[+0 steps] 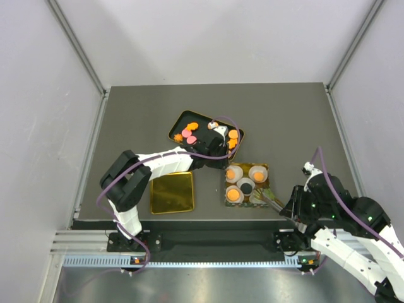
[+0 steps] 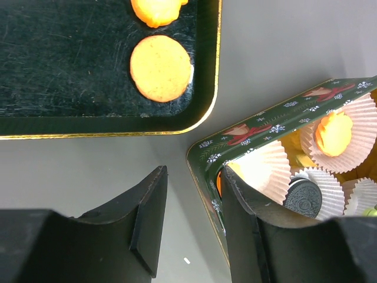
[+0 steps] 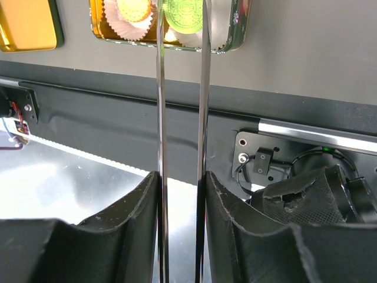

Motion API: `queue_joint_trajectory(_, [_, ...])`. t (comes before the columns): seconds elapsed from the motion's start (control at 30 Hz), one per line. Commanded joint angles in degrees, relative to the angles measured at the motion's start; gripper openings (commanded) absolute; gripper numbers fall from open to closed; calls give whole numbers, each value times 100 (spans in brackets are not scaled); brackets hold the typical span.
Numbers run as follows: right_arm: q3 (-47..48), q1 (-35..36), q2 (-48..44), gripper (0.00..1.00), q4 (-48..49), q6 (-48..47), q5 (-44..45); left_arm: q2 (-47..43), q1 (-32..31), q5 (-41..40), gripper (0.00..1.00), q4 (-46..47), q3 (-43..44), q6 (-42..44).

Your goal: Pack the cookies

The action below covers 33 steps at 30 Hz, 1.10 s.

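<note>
At the left we see the gold lid [image 1: 172, 192] lying flat on the table, off its tin. Next comes the black tray [image 1: 203, 120], where a handful of cookies [image 1: 187, 132], pink and orange, lie loose. The left gripper [image 2: 193, 183] sits between the tray and the Christmas tin [image 2: 259, 127]. Its jaws are spread astride the tin's corner wall, one finger over the inside and the other outside with a gap to the wall, so we judge nothing is clamped yet.

Inside the tin, white paper cups [image 2: 366, 115] carry cookies: orange ones, a black sandwich cookie [image 2: 303, 197] and a green cookie [image 3: 184, 10].

At the right, the right gripper [image 3: 181, 183] pinches a pair of tweezers [image 3: 160, 88]. The blades stand apart and run toward the green cookie, but their tips are cut off, so we cannot tell whether they hold anything.

We judge the packing partway done: several cups are filled, the tray's cookies are left to move, and the lid has yet to go on.
</note>
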Motion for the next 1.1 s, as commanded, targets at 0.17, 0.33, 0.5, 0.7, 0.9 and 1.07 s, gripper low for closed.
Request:
queue_joint_trajectory(0.17, [193, 21, 43, 32, -658, -68, 39, -259, 84, -181, 46, -102, 20, 100])
queue_joint_trajectory(0.33, [184, 30, 34, 32, -658, -68, 48, -276, 84, -137, 46, -102, 11, 100])
queue_joint_trajectory(0.5, [202, 22, 87, 34, -658, -86, 74, -320, 84, -120, 46, -119, 11, 108])
queue_joint_trajectory(0.7, [219, 30, 78, 36, -658, -68, 109, -338, 93, -49, 50, -102, 55, 135])
queue_joint_trajectory(0.9, [202, 30, 43, 35, -650, -33, 144, -355, 84, 179, 52, -93, 116, 152])
queue_joint_trajectory(1.07, [193, 30, 35, 35, -658, -33, 162, -382, 76, 293, 57, -84, 160, 170])
